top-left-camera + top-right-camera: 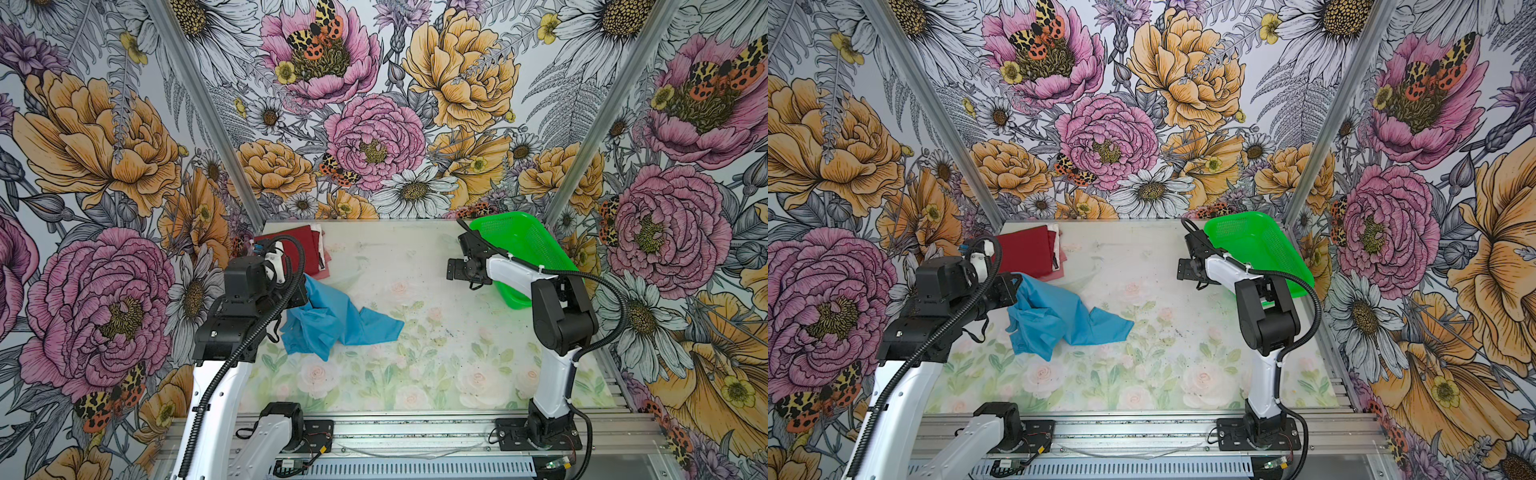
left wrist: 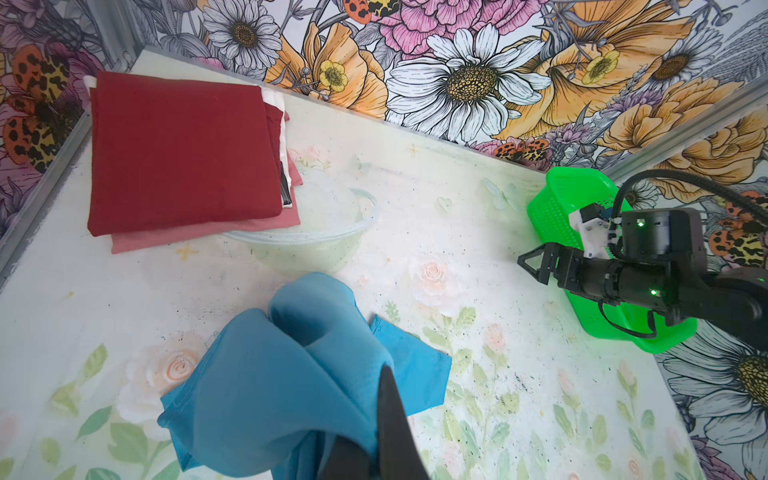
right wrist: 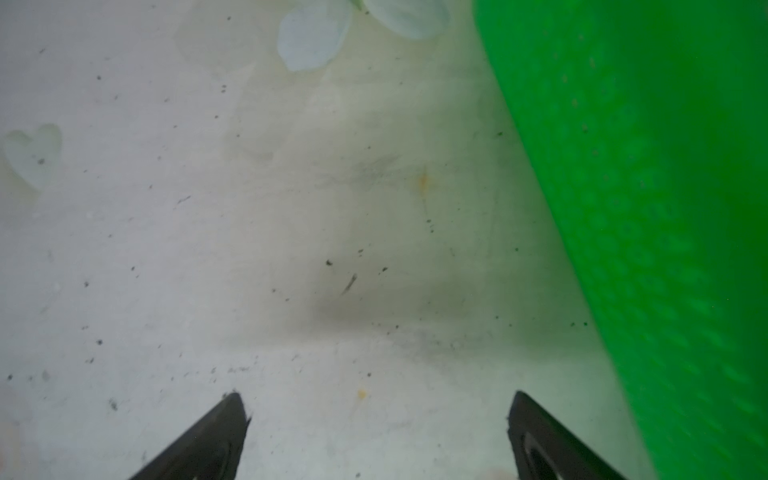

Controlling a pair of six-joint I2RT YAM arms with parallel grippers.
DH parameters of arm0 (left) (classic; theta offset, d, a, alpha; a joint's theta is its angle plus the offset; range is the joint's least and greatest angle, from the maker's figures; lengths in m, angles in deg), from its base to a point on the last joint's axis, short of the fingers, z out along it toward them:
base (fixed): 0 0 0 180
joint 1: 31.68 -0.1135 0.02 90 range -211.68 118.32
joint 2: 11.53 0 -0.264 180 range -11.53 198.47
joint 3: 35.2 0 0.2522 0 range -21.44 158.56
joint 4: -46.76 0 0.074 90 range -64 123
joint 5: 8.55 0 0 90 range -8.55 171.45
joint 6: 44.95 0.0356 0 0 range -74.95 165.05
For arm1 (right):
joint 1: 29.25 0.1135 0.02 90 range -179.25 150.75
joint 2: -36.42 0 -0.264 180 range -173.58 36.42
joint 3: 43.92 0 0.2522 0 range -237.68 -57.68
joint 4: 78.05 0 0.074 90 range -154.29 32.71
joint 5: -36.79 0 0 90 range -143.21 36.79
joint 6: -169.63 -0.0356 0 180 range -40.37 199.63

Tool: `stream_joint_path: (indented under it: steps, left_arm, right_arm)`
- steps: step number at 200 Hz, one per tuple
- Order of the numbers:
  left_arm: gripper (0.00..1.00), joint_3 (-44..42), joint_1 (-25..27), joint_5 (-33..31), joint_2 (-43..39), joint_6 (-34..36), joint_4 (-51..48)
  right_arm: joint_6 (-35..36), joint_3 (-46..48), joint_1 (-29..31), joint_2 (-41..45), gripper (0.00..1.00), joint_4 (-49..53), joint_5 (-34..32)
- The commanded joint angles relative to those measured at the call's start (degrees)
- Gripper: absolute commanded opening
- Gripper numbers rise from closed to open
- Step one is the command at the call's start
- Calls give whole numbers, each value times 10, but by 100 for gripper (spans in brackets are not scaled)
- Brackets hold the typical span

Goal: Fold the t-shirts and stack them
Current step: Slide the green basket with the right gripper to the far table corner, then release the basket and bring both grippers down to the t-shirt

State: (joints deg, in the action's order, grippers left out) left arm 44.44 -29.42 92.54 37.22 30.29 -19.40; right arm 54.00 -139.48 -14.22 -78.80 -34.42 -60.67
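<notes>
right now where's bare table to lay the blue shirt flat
Widest bare patch: middle and near edge of the table, between the blue shirt, the basket and the right arm's base. A narrower strip along the back edge from the red stack to the basket. Crowded at left: stack, shirt and the left gripper holding it.

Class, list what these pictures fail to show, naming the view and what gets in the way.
- The left gripper: the blue shirt wraps it in the left wrist view; its arm and the cloth cover it in both top views.
- Shirts under the red shirt: only white and pink edges show, so the count is unclear.
- The basket inside: the right arm covers part in both top views; it is blurred in the right wrist view.
</notes>
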Motion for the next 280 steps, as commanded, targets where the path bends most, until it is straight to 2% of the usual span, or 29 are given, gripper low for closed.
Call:
stream_joint_path:
  steps: [1,40,89,115,132,150,173,197,212,236,246,259,263,269,277,280]
  left_arm:
    - [0,-8,7,42,-5,-3,23]
    - [0,-7,62,29,-4,-3,24]
    - [0,-16,166,-7,6,-14,46]
    - [0,-26,225,-21,21,-24,80]
    - [0,-26,254,-7,40,-40,123]
    - [0,-4,286,34,85,-56,186]
    - [0,89,367,59,179,-59,230]
    - [0,223,465,38,262,-43,230]
    - [0,283,504,13,285,-27,230]
    - [0,307,495,-28,271,-23,231]
    - [0,285,465,-40,248,-29,231]
    - [0,234,403,-22,209,-49,234]
    - [9,213,380,-11,196,-57,235]
    - [31,177,343,7,175,-67,237]
    - [91,125,295,21,144,-77,239]
    - [98,104,276,22,133,-80,238]
  right_arm:
    - [42,-65,-24,-38,100,-2,19]
    - [38,-175,-87,-119,100,14,59]
    - [71,-279,-108,-173,100,19,104]
    - [85,-311,-110,-160,99,19,185]
    - [104,-288,-97,-107,99,9,250]
    - [106,-224,-75,-17,100,-26,277]
    - [72,-107,-68,117,100,-81,272]
    - [69,-8,-74,234,100,-83,243]
    - [70,49,-84,298,99,-81,224]
    - [73,126,-104,394,99,-76,183]
    - [80,148,-110,426,100,-71,177]
    - [92,165,-116,461,100,-57,172]
    - [95,167,-116,468,100,-51,171]
    - [101,168,-115,479,100,-43,170]
    - [105,168,-115,490,99,-29,171]
    - [107,168,-115,493,100,-25,172]
